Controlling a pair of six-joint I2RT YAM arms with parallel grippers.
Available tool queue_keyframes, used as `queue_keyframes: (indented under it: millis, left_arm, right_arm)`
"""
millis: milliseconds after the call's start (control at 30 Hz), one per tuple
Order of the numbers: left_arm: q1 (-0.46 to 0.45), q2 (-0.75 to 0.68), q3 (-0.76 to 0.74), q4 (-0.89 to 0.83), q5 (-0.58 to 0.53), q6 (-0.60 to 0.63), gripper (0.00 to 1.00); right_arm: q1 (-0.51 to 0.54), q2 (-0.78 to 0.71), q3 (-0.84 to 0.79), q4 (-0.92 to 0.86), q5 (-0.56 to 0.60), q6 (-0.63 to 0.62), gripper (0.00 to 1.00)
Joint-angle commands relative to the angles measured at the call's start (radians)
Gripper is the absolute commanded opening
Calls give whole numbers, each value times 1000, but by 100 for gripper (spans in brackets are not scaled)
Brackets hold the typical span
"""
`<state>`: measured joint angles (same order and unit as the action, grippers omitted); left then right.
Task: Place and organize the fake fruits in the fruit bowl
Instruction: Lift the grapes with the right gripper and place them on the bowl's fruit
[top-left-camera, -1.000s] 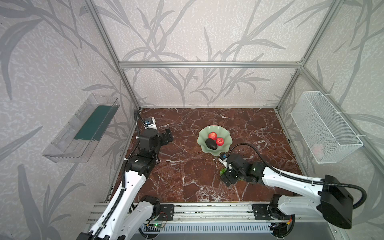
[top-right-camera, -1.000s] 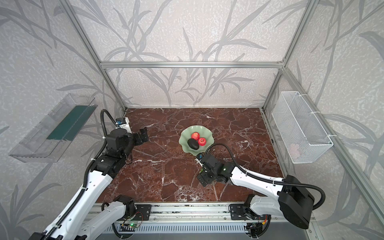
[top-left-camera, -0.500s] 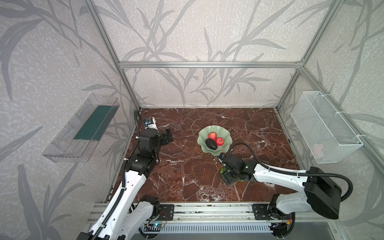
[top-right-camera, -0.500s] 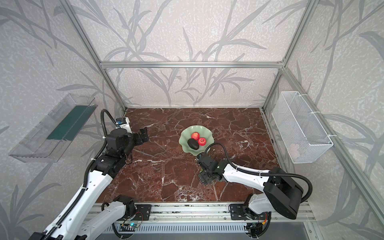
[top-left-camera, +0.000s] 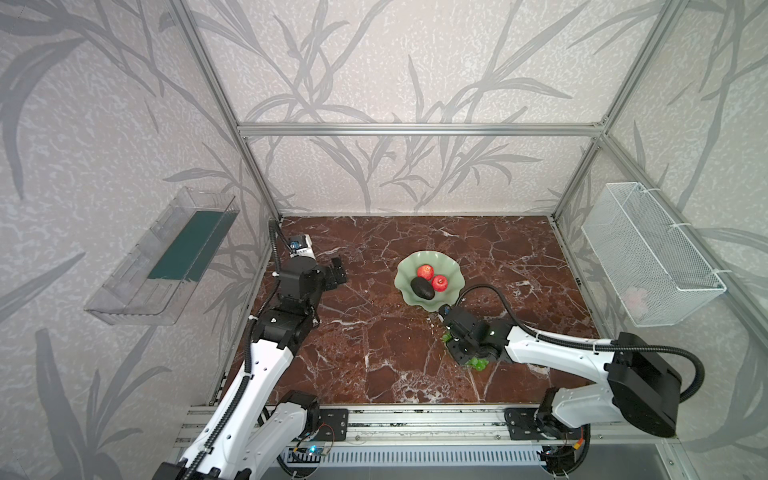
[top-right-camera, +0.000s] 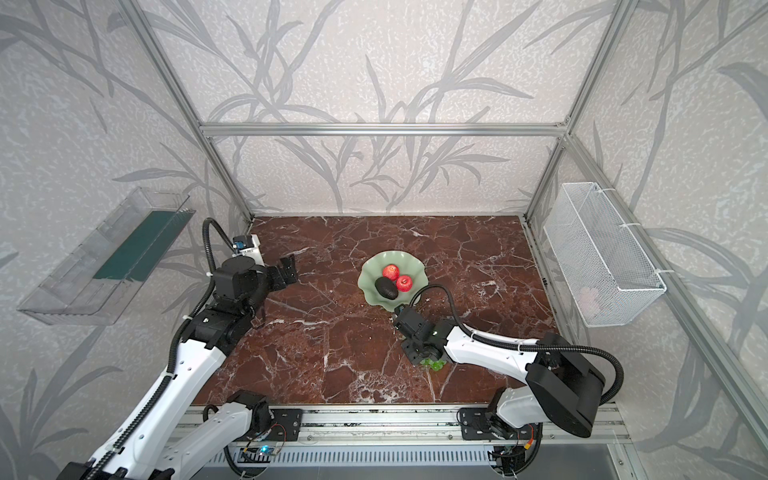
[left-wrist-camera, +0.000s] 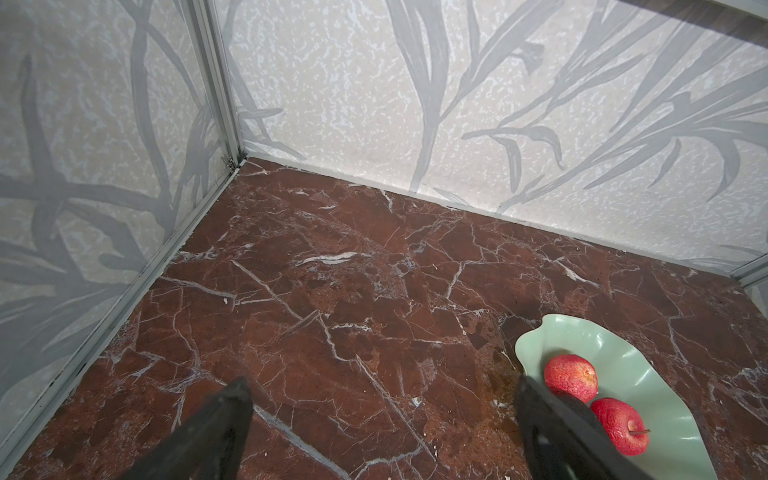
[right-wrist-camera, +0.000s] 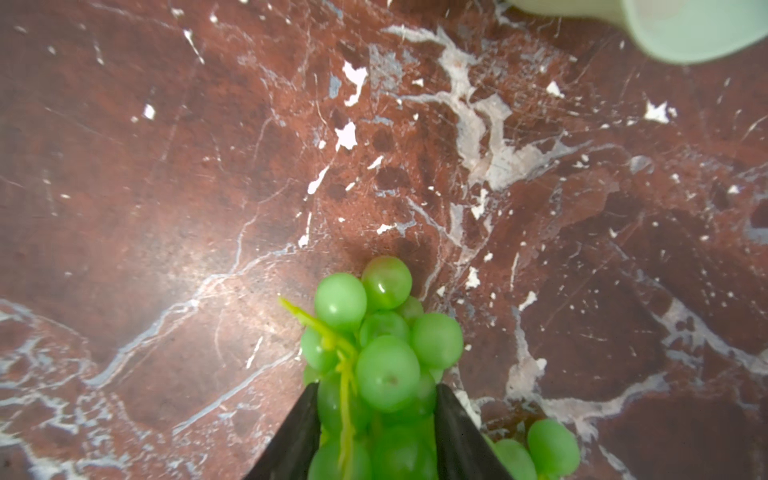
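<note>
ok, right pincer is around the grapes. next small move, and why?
Probably lift straight up a little. The right pincer clamps the grapes from both sides; they lie on the marble table outside the fruit bowl, whose raised rim likely needs clearing.

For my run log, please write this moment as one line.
left gripper: open, empty | right gripper: shut on grapes, outside bowl | fruit bowl: apples, avocado inside

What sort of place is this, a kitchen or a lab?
Most likely a robot test booth, not a home: an aluminium frame holds wallpapered panels around a marble-look table, and two robot arms are mounted on its front rail.
</note>
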<state>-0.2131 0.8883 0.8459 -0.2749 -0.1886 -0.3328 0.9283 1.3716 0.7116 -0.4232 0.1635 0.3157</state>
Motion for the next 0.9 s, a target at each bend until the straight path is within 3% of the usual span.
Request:
queue_keyframes:
  millis: [0, 300, 533, 733, 867]
  left_arm:
    - [9, 1, -11, 17, 3, -6, 98]
    - [11, 0, -10, 16, 7, -7, 98]
    - [12, 1, -11, 17, 7, -8, 98]
    - [14, 3, -10, 17, 14, -11, 98]
    - [13, 2, -9, 16, 14, -11, 98]
  right_arm:
    - [3, -45, 31, 10, -26, 28, 39]
    - [2, -116, 27, 35, -50, 59, 31]
    - [1, -263, 15, 25, -31, 66, 29]
    - [-26, -339, 90, -41, 0, 52, 30]
    - [-97, -314, 179, -45, -26, 12, 30]
